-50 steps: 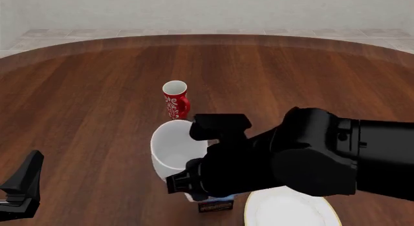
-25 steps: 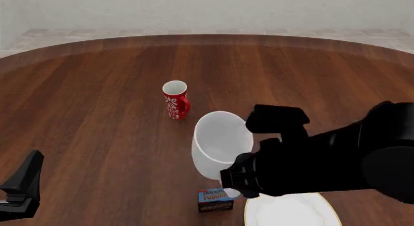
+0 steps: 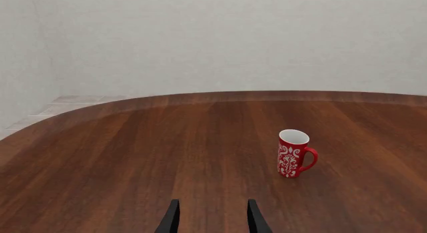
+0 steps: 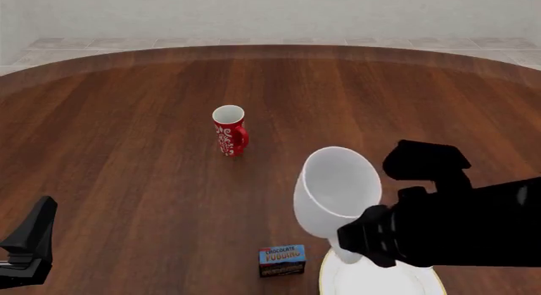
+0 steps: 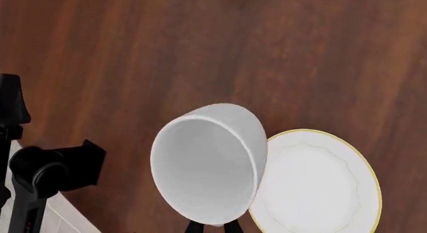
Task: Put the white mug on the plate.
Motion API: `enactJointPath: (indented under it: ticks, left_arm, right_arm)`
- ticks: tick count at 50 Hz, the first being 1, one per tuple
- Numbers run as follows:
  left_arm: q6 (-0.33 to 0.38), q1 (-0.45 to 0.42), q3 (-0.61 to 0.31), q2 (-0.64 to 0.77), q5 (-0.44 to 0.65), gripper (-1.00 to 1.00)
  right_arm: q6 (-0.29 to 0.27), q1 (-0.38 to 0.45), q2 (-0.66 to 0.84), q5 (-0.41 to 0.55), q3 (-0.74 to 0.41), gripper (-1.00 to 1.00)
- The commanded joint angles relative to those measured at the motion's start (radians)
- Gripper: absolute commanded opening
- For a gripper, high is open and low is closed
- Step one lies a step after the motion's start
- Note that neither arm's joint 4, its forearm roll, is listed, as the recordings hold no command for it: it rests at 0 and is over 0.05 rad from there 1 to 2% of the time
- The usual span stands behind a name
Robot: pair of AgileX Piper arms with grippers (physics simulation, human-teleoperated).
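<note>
Right jaws apparently pinch the white mug (image 4: 336, 190) above the wooden table (image 4: 127, 156); left jaws spread.

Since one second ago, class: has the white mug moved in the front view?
Yes. The white mug, carried by the right claw, has moved rightward, away from the red mug, toward the plate.
</note>
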Motion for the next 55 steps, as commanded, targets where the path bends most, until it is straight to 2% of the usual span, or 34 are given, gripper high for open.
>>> enactJointPath:
  ticks: [1, 18, 55]
  left_arm:
    - [0.000, -0.001, 0.001, 0.002, -0.002, 1.00]
    - [0.000, -0.001, 0.001, 0.002, -0.002, 1.00]
    - [0.000, -0.001, 0.001, 0.002, -0.002, 1.00]
  right_arm:
    - [-0.004, -0.040, -0.087, 0.058, 0.028, -1.00]
    - [0.000, -0.079, -0.197, 0.113, 0.096, -1.00]
    - [-0.003, -0.093, -0.241, 0.139, 0.159, -1.00]
